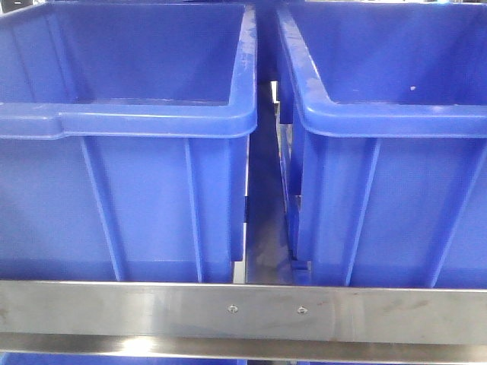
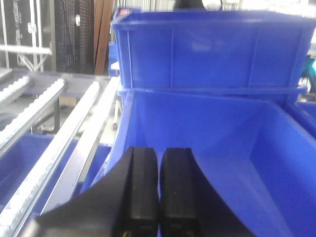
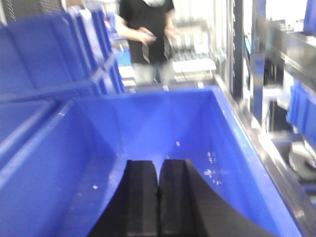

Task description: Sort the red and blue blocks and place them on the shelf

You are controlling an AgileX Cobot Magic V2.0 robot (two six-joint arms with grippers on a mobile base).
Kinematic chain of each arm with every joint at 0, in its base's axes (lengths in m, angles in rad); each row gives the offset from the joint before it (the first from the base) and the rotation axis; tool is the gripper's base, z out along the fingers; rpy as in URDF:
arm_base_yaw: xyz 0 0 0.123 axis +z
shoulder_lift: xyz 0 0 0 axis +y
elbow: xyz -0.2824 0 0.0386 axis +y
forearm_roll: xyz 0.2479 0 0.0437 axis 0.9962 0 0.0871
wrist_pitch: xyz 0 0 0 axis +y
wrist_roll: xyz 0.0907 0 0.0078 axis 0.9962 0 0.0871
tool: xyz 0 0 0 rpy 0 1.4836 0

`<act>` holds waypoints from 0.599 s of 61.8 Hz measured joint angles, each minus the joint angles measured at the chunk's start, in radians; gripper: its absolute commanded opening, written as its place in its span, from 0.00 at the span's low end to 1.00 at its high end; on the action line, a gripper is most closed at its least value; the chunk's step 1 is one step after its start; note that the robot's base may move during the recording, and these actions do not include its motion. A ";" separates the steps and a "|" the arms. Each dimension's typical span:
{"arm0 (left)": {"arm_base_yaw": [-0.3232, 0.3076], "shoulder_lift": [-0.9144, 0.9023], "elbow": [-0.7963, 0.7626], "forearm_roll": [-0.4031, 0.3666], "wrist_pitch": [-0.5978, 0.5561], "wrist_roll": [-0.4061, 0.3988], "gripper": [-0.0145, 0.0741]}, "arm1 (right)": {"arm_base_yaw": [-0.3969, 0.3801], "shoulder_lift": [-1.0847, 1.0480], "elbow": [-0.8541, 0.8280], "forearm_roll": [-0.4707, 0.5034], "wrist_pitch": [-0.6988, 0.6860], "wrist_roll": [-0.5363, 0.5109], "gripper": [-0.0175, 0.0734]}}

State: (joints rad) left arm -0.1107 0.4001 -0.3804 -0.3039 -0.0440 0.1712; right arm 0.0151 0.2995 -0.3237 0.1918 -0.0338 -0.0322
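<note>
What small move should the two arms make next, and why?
Probably move both arms toward the bins. The left gripper and right gripper point level, shut and empty, from in front of the blue bins, and no red or blue block shows in any view, so the blocks must be found first.

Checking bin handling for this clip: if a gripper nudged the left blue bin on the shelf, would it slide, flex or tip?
The left blue bin looks rigid, given its ribbed walls. Apparently empty, so probably light and likely to slide rather than tip.

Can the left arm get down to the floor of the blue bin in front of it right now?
Probably yes: the left gripper, fingers shut together and empty, points level toward the open blue bin from in front of it, and nothing visible lies between it and the bin's floor.
</note>
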 measured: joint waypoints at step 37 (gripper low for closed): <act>0.000 -0.088 0.065 -0.004 0.004 0.000 0.30 | 0.000 -0.135 0.004 -0.004 0.098 0.000 0.25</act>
State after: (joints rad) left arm -0.1107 0.3120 -0.3154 -0.3077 -0.0398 0.1712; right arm 0.0151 0.1641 -0.3195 0.1877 0.0644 -0.0322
